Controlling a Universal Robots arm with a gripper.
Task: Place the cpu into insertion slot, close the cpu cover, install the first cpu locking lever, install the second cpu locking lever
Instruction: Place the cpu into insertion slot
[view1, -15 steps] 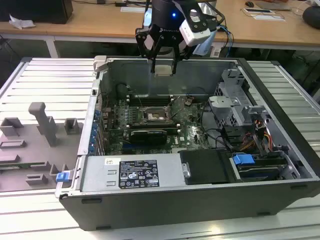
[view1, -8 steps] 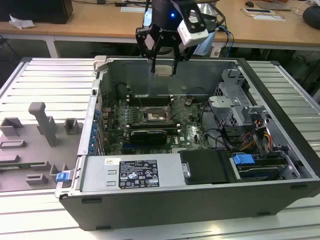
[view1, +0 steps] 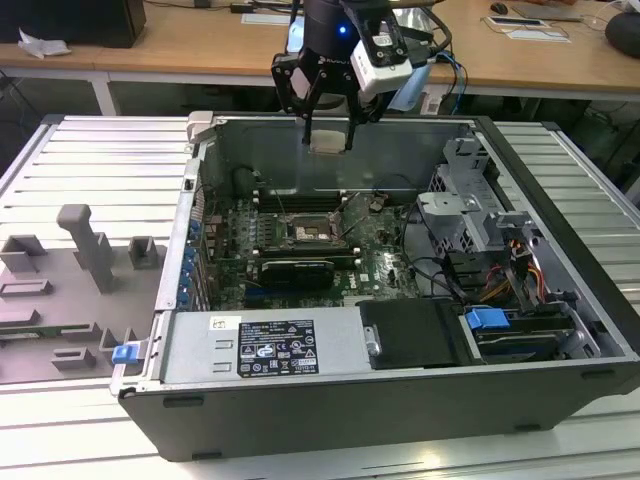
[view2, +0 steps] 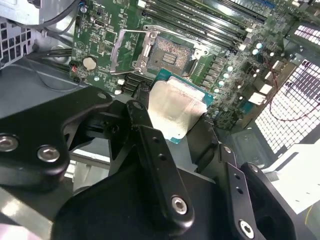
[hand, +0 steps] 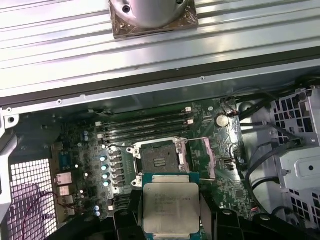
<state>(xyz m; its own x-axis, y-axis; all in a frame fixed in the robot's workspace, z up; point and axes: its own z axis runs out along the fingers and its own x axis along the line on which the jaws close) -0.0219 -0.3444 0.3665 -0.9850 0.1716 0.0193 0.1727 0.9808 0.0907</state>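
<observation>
The robot arm's black, angular metal gripper (view1: 328, 132) is clamping a small, flat, square cpu with a silvery-beige metal top and green edging (view1: 327, 143) between its fingers. It is hanging high over the open dark-grey steel computer case (view1: 400, 405), near the case's far wall in the exterior view. The square insertion slot with a dark centre and bright silver rim (view1: 305, 235) is lying uncovered on the green circuit board (view1: 225, 240), well below the chip. Beside it, the thin silver cpu cover frame with its large square window (view2: 119, 45) is standing swung open.

The likeliest trouble from here is misalignment. If the chip is sitting skewed in the grasp, it could land off-square and press on the socket's fine contacts, which look delicate. In the second wrist view the chip's face appears tilted against the board, though the camera angle may account for that. The fingers are holding it only by its thin edges, so a jolt could let the smooth, brushed metal slide. A corner might also catch the raised cover frame, which is standing just beside the slot.

Long, narrow black memory slots (hand: 145, 125) are running parallel behind the socket. The case is resting on a ribbed aluminium table (view1: 60, 160), matte and grooved.
</observation>
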